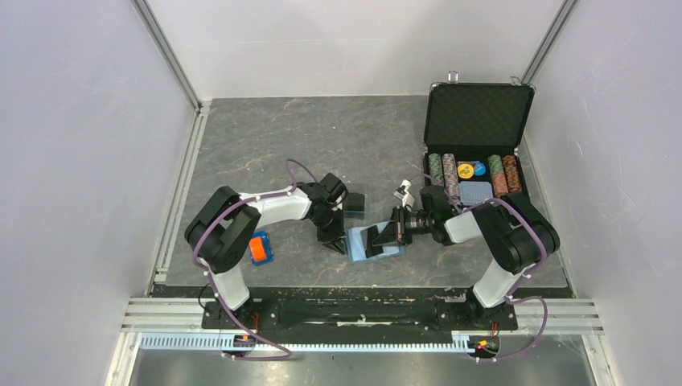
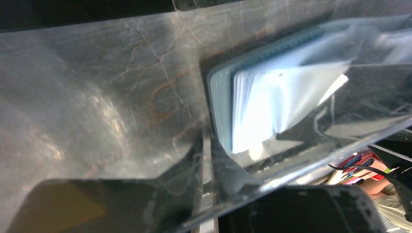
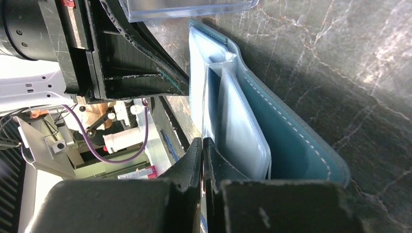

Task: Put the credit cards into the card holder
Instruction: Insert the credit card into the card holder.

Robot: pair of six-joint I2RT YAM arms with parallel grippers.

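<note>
The teal card holder lies open on the table between my two grippers, with its pale blue pockets facing up. My right gripper is shut on a thin black credit card and holds it over the open holder. In the right wrist view the card is edge-on between the shut fingertips, against the pockets. My left gripper is shut, with its tips at the holder's left edge. The left wrist view is hazed by clear plastic.
A clear plastic tray with dark contents sits beside the left wrist, and it also shows in the right wrist view. An orange-and-blue block lies by the left arm. An open black chip case stands at the back right.
</note>
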